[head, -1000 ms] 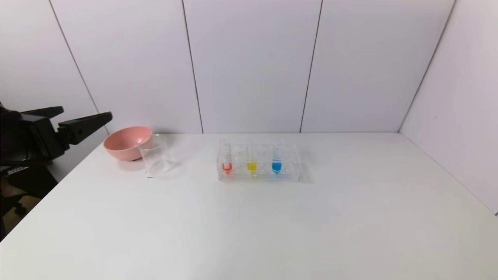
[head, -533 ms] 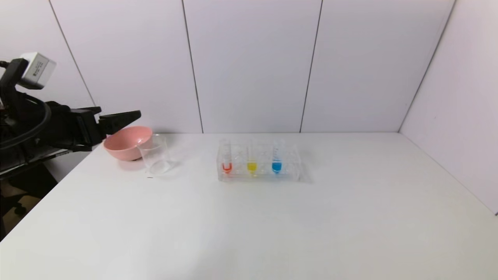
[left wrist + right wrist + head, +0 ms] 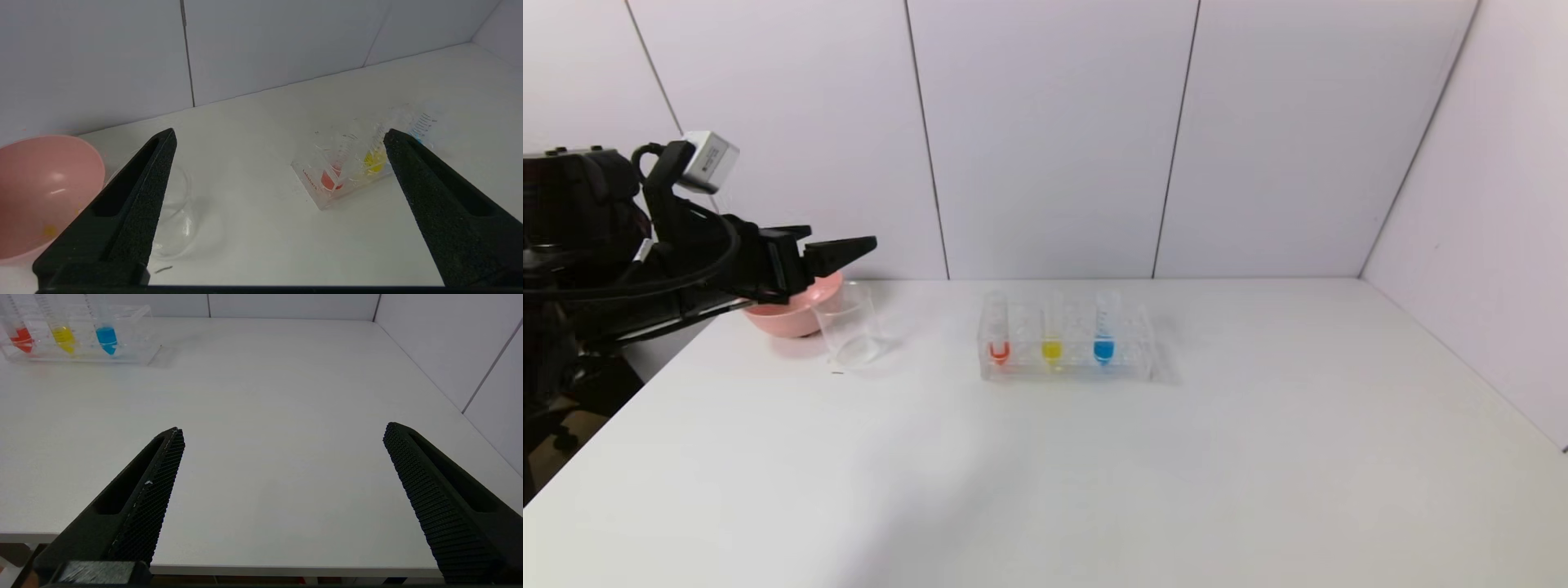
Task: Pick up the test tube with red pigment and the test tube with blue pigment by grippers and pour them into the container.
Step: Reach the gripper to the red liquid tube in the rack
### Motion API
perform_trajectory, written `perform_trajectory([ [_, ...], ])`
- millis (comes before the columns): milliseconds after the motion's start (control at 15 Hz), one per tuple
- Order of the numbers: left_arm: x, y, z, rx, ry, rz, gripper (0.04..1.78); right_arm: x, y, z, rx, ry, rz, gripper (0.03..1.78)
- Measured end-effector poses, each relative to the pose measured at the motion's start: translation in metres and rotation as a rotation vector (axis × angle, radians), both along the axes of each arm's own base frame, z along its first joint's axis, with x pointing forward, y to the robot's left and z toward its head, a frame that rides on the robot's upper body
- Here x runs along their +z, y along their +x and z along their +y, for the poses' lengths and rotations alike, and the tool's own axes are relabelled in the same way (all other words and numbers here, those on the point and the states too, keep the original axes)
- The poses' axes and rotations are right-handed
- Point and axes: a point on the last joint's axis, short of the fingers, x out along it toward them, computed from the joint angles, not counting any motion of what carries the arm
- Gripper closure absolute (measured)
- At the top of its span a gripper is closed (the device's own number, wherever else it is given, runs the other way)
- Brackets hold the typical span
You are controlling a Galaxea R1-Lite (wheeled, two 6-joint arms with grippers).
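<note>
A white table (image 3: pixel 1094 457) fills the scene, backed by pale wall panels (image 3: pixel 1045 139) that turn a corner on the right; at the table's far left stands a pink bowl (image 3: pixel 792 314), and just beside it, nearer the middle, the beaker (image 3: pixel 849 327), upright and clear, looking empty; between them and the rack lies bare tabletop; the left gripper (image 3: pixel 837 245) hangs in the air above the bowl and the beaker's rim, pointing toward the rack, its fingers (image 3: pixel 135 196) spread wide with nothing between them; in its wrist view the beaker (image 3: pixel 175 216) shows partly behind one finger and the blue tube is partly hidden behind the other; the clear rack (image 3: pixel 1066 347) sits at mid-table toward the back, well apart from the beaker; in it stand three tubes upright in a row: the red tube (image 3: pixel 999 335) on the end nearest the beaker, the yellow tube (image 3: pixel 1051 336) in the middle, the blue tube (image 3: pixel 1103 331) on the far end; the right gripper (image 3: pixel 282 457) is out of the head view, hovering over the table's near edge, fingers (image 3: pixel 143 498) wide apart and empty, well away from the rack (image 3: pixel 135 330).
</note>
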Motion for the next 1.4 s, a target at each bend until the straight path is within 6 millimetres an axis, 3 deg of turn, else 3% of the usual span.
perform_trajectory([
  [267, -0.012, 0.025, -0.005, -0.243, -0.010, -0.126, 0.05, 0.000, 0.000, 0.000, 0.000, 0.000, 0.000, 0.04],
  [533, -0.033, 0.038, -0.009, -0.469, -0.018, -0.096, 0.05, 0.000, 0.000, 0.000, 0.000, 0.000, 0.000, 0.04],
  [1067, -0.065, 0.081, -0.021, -0.742, 0.005, -0.206, 0.05, 0.000, 0.000, 0.000, 0.000, 0.000, 0.000, 0.04],
  [1400, -0.090, 0.109, -0.039, -0.897, -0.002, -0.197, 0.05, 0.000, 0.000, 0.000, 0.000, 0.000, 0.000, 0.04],
])
